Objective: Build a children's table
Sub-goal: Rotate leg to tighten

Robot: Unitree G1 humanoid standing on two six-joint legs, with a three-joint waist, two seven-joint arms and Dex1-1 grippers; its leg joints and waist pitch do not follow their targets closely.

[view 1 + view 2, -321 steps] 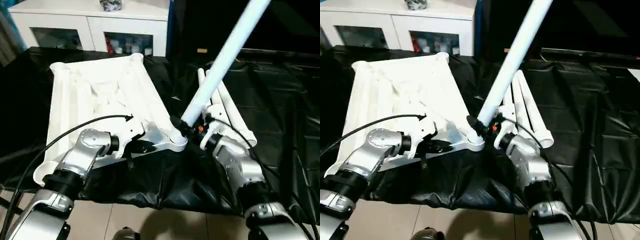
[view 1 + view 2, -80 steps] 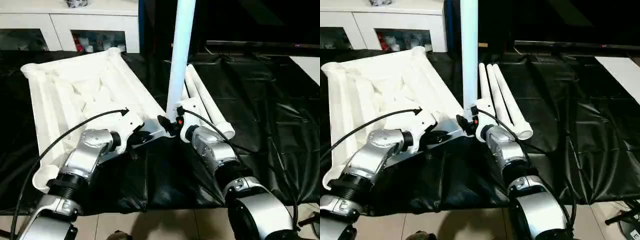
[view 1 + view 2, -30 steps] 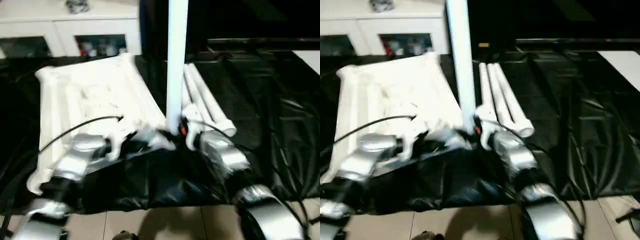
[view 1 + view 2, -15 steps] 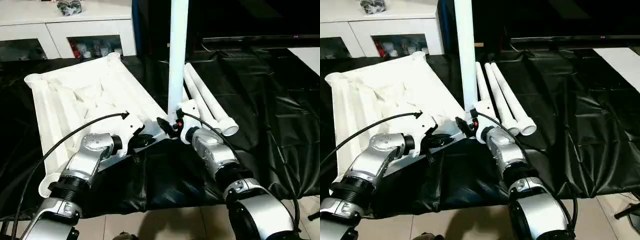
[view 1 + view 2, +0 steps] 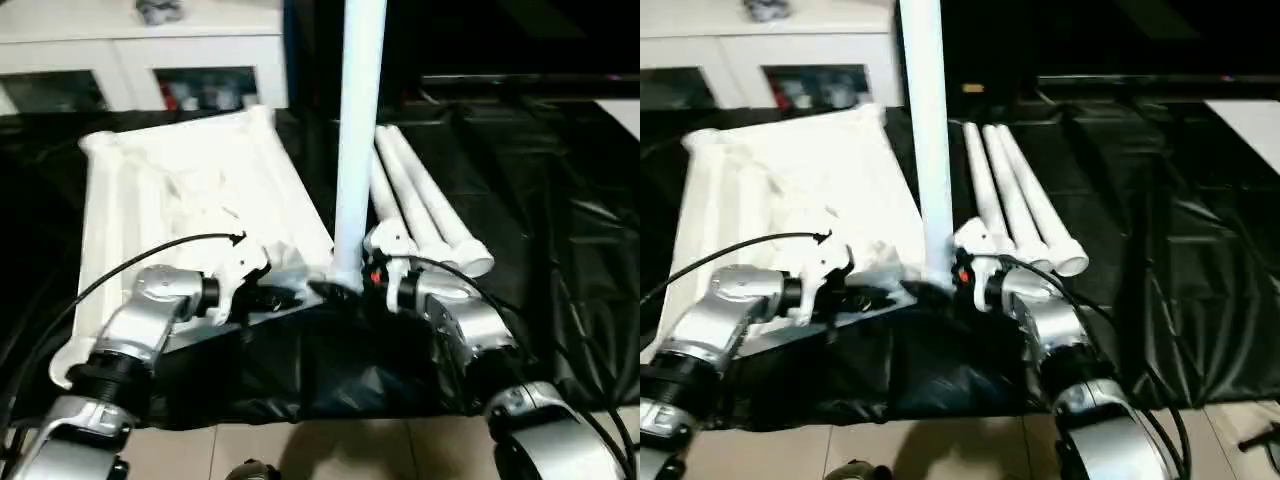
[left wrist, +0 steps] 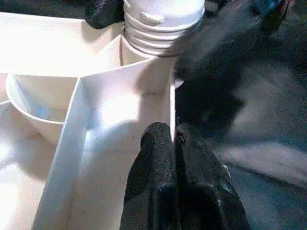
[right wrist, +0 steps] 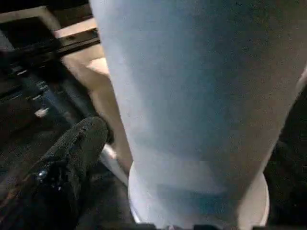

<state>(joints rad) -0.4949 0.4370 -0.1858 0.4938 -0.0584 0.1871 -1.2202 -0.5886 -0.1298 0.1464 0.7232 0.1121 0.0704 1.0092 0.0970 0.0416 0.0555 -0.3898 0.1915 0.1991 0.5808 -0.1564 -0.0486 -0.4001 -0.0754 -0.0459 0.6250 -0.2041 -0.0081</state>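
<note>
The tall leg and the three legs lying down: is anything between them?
Head views show bare black cloth between the standing leg and the three lying legs, until the right gripper near its base.

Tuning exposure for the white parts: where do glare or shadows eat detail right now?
Left eye view: tabletop washed out, ribs barely readable; black cloth shows sheen on its folds. Left wrist view: the upright leg shades the corner socket wall; the tabletop nearer the camera blows out. Right wrist view: leg sits in shade, evenly dim.

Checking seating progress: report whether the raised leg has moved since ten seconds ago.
Yes: the leg swung from leaning right to upright over the tabletop corner.
</note>
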